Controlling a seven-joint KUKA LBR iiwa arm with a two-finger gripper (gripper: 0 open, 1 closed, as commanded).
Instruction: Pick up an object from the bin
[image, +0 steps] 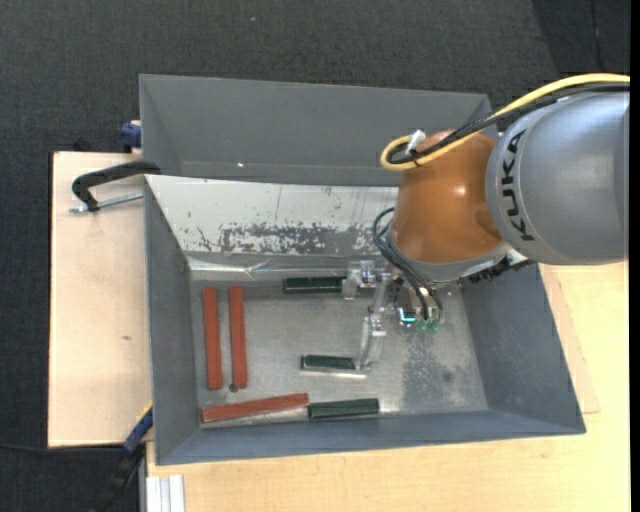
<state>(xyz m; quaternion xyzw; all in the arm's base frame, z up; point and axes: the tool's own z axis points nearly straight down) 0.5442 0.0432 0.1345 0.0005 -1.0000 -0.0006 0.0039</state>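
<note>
Currently, listed outward from my own tool:

Item 1. My gripper (370, 350), low over the floor of the bin (165, 320), right of the middle. I reach in from the right, and my orange cover (440, 210) sits above it. Whether it is open or closed I cannot tell, and I see nothing held in it.

Item 2. Middle dark bar (333, 364), slim and dark green to black, lying flat on the floor near the bin's centre. Its long axis runs left to right across the view, with the right end a little nearer the front wall than the left. That right end lies just under my gripper. I cannot tell whether they touch.

Item 3. Front dark bar (343, 408), of the same kind, flat along the foot of the front wall with its long axis left to right.

Item 4. Back dark bar (312, 286), of the same kind, flat along the foot of the back wall with its long axis left to right, to the left of my wrist.

Item 5. Front red bar (255, 407), flat by the front wall, its right end just beside the left end of the front dark bar. It runs left to right, slightly tilted.

Item 6. Two red bars (225, 338), side by side near the left wall, with their long axes running front to back.
</note>
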